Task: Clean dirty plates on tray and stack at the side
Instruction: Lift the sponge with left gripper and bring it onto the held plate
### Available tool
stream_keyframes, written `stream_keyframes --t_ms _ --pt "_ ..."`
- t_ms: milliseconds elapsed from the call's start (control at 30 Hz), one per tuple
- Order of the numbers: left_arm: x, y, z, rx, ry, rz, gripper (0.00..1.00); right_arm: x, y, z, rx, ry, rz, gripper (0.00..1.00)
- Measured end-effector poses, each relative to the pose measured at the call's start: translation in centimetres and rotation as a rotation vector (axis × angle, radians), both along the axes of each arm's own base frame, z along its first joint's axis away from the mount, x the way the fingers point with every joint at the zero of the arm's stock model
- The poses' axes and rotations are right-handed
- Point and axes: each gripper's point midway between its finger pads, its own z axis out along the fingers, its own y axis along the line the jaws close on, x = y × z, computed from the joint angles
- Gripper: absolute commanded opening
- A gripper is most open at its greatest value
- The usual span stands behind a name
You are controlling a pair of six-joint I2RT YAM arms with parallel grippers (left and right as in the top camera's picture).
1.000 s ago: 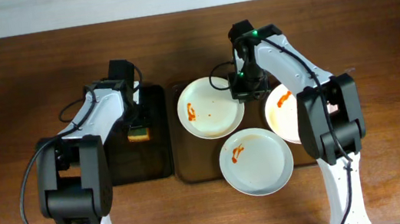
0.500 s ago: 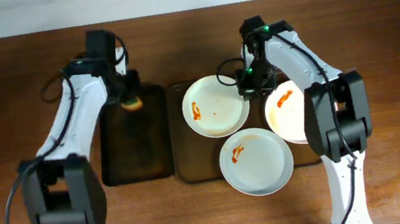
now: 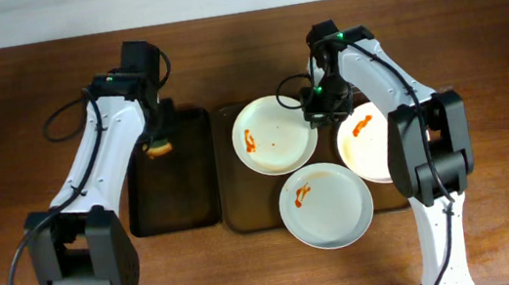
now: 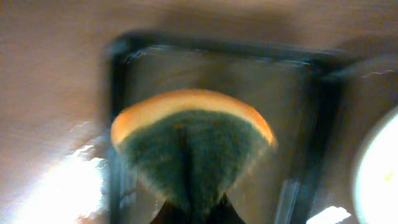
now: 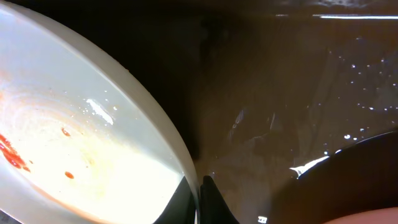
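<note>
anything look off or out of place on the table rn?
Nothing looks spilled or broken. One oddity: the nearest round white plate overhangs the front rim of the large brown rectangular tray. Its near edge hangs over the wooden table rather than sitting inside the tray.

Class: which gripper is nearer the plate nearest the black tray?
Right. The right gripper pinches that plate at its rim; the left gripper is left of it, over the black tray.

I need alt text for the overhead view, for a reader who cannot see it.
Three sauce-smeared white plates sit on a brown tray; the right tool grips the rim of the back plate. The left tool holds a sponge over a black tray.
</note>
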Motion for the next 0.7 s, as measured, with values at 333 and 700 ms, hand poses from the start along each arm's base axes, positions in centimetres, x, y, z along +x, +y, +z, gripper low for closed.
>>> stream_keyframes --t_ms 333,700 --pt "0.8 -23.9 -3.9 -0.616 -0.048 -0.462 0.0 -0.1 0.0 0.0 -0.001 0.005 0.0 0.04" --pt "0.3 -25.7 -6.3 -0.64 -0.012 -0.465 0.4 -0.1 -0.1 0.0 -0.002 0.006 -0.001 0.04"
